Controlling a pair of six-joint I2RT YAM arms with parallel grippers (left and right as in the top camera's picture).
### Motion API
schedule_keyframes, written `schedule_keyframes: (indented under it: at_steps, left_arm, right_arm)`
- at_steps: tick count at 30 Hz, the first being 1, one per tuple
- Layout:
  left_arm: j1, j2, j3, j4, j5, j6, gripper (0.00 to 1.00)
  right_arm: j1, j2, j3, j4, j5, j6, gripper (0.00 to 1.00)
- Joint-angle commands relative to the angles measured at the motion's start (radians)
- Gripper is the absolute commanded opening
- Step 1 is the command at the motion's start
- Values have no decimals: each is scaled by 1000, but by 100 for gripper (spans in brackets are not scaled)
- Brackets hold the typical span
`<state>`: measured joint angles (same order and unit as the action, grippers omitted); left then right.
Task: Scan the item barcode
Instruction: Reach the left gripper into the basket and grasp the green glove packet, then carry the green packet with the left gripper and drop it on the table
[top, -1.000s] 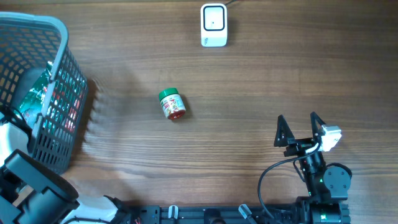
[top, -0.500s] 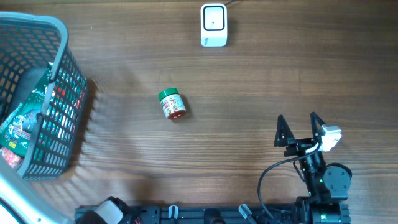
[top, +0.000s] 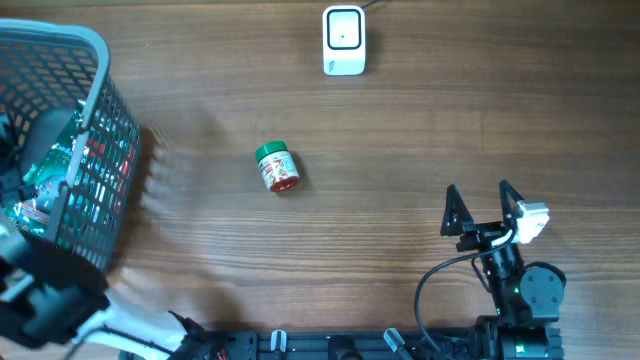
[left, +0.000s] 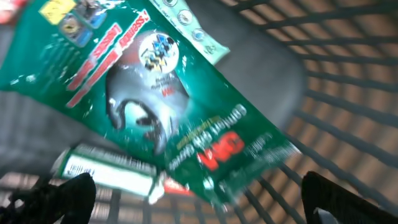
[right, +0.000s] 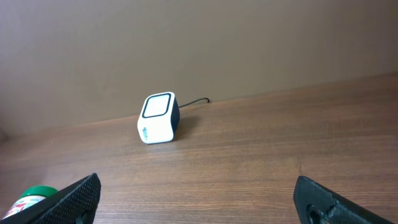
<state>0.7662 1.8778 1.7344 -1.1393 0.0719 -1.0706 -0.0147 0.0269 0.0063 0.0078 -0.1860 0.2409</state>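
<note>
Now | left pincer (left: 199, 196) spread above green packet (left: 168, 106) in basket (left: 348, 81) | right pincer (right: 198, 200) spread

One wooden counter (top: 420, 130), three kinds of loose thing standing on it, two end effectors.

There is one grey plastic mesh basket (top: 95, 60), one white box-shaped scanner with a dark cable (top: 343, 40), and one small round jar with a green lid and red label (top: 277, 168). Inside the basket, one shiny green foil packet with red lettering (left: 168, 106) lies over one narrow white-labelled pack with a barcode strip (left: 109, 171). A scrap of red shows beside these two; whether it is a third item cannot be told. The left end effector (left: 199, 199) and the right end effector (top: 479, 190) make two, each showing two dark fingers.
</note>
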Motion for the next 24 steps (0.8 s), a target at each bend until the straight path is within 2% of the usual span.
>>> schedule_keyframes:
  at_steps: [1,4,11,12,13,14,18,22,24]
  left_arm:
    - [-6,110,-2,55,-18,15,100]
    - [-51,214,-3,100,-67,15,100]
    - [-141,403,-36,87,-135,15,98]
    - [-141,410,-53,97,-142,15,78]
    - [-140,409,-73,103,-170,15,18]
    - [-138,406,-72,103,-175,27,4]
    - [-131,312,-43,99,-178,104,4]
    - [-127,81,58,71,-178,151,4]
    - [-127,-106,76,65,-178,151,4]
  right_arm:
    - [2,-6,-1,6,3,5,100]
    - [2,-6,-1,6,3,5,100]
    - [2,-6,-1,6,3,5,100]
    - [2,-6,-1,6,3,5,100]
    - [2,-6,-1,6,3,4,100]
    - [2,-6,-1,6,3,5,100]
    - [2,-6,-1,6,3,5,100]
    - [2,-6,-1,6,3,5,100]
    - [2,-6,-1,6,3,5,100]
